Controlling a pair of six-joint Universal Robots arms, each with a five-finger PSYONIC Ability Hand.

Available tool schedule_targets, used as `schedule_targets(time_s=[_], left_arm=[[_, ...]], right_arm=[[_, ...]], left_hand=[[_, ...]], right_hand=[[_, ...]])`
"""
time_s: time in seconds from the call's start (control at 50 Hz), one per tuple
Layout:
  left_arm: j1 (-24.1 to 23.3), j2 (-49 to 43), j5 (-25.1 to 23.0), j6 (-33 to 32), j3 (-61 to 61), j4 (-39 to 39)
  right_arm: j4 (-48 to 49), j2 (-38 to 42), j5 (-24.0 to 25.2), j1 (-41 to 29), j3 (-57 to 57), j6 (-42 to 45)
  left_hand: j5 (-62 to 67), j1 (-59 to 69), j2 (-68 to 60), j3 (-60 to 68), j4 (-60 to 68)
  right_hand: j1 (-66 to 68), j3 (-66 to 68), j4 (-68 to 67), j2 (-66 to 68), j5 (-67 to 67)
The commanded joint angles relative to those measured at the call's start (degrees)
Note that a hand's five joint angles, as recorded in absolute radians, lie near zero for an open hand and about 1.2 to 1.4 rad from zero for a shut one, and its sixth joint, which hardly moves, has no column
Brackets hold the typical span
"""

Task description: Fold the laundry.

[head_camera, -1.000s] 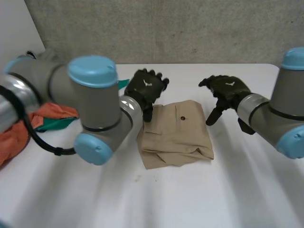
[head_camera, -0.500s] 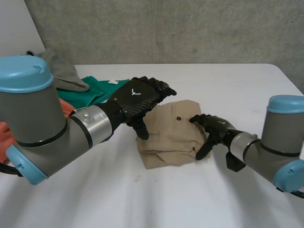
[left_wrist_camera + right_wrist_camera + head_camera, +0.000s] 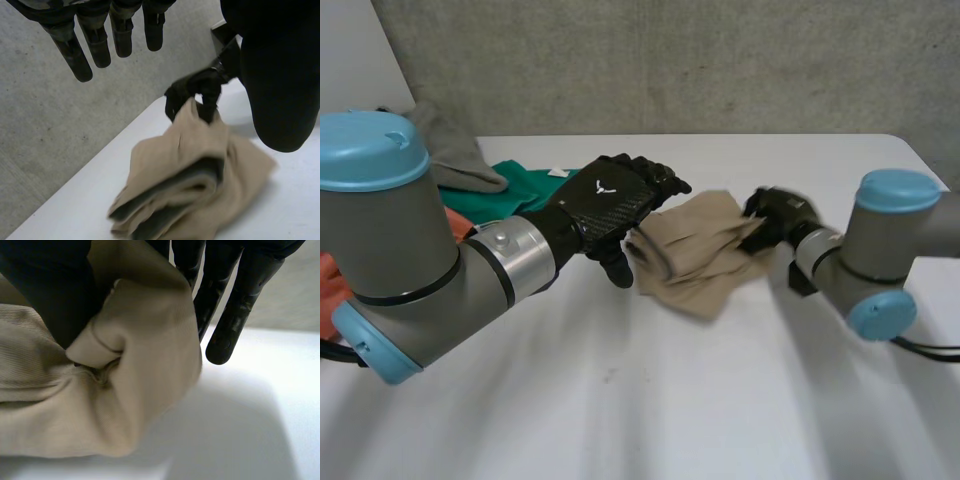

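- The right hand (image 3: 777, 213) is closed on the right end of the tan cloth (image 3: 698, 256). In the right wrist view, a bunch of fabric is squeezed between the thumb and the fingers (image 3: 235, 305), and two fingers reach out straight past the bunch.
- The left hand (image 3: 608, 208) holds nothing. Its fingers (image 3: 80, 52) are straight and slightly spread, and it hovers just beside the cloth's left edge with the thumb pointing down.
- The cloth is a loose bundle of several layers lying between the two hands, near the middle of the table (image 3: 650, 400). The pinched end is raised and the other end rests on the table. The layers gape open along the near side.
- The step looks like lifting or dragging the bundle away to the right to set it aside. To do it well, the pinch should catch every layer, or the stack may slide apart.
- The free left hand could press the left edge flat, or take a matching corner, before any pull.
- There is bare table in front of the bundle and to its right, so that is the safer way to move.
- A green cloth (image 3: 525, 185) and a grey cloth (image 3: 445, 150) lie to the left, behind the left arm.
- The table's back edge runs close behind both hands.
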State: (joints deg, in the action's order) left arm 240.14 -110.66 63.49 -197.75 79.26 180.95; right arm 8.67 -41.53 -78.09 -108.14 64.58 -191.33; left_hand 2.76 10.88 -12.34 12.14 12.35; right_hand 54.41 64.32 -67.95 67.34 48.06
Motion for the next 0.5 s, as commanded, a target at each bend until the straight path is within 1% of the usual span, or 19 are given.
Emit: schedule_targets(time_s=[0.02, 0.12, 0.14, 0.24, 0.3, 0.34, 0.5], left_arm=[[0.06, -0.08, 0.05, 0.00, -1.82, 0.28], [-0.20, -0.08, 0.05, 0.17, -3.32, 0.28], [-0.20, -0.17, 0.05, 0.26, -3.93, 0.28], [-0.38, -0.70, 0.05, 0.53, -4.90, 0.37], [-0.47, -0.96, 0.05, 0.35, -5.17, 0.46], [-0.47, -1.05, 0.05, 0.35, -5.17, 0.46], [-0.38, -2.19, 0.14, 0.26, -5.17, 0.46]], right_arm=[[-2.16, 6.19, -6.72, 9.42, -15.50, 1.57], [-7.35, 13.13, -7.16, 13.21, -28.87, 4.03], [-9.36, 15.93, -7.33, 14.70, -33.77, 5.34], [-13.33, 23.07, -7.60, 18.31, -46.45, 10.27], [-13.33, 25.79, -8.82, 20.85, -51.29, 13.25], [-13.16, 26.41, -9.36, 22.44, -52.27, 14.31], [-12.81, 27.91, -7.69, 27.45, -54.55, 16.52]], left_hand=[[-0.87, 1.02, 0.45, -0.24, -0.45], [-0.87, 1.02, 0.44, -0.24, -0.45], [-0.70, 1.18, 0.28, -0.08, -0.29], [-0.70, 1.18, 0.28, -0.08, -0.29], [-0.53, 1.35, 0.11, 0.09, -0.12], [-0.53, 1.35, 0.11, 0.09, -0.12], [-0.36, 1.52, -0.06, 0.26, 0.05]], right_hand=[[25.59, 15.68, -12.05, 12.66, 21.94], [25.59, 15.68, -12.05, 12.66, 21.94], [25.59, 15.68, -12.05, 12.66, 21.94], [25.59, 15.68, -12.05, 12.66, 21.94], [25.59, 15.68, -12.05, 12.66, 21.94], [25.59, 15.68, -12.05, 12.66, 21.94], [25.59, 15.68, -12.05, 12.66, 21.94]])
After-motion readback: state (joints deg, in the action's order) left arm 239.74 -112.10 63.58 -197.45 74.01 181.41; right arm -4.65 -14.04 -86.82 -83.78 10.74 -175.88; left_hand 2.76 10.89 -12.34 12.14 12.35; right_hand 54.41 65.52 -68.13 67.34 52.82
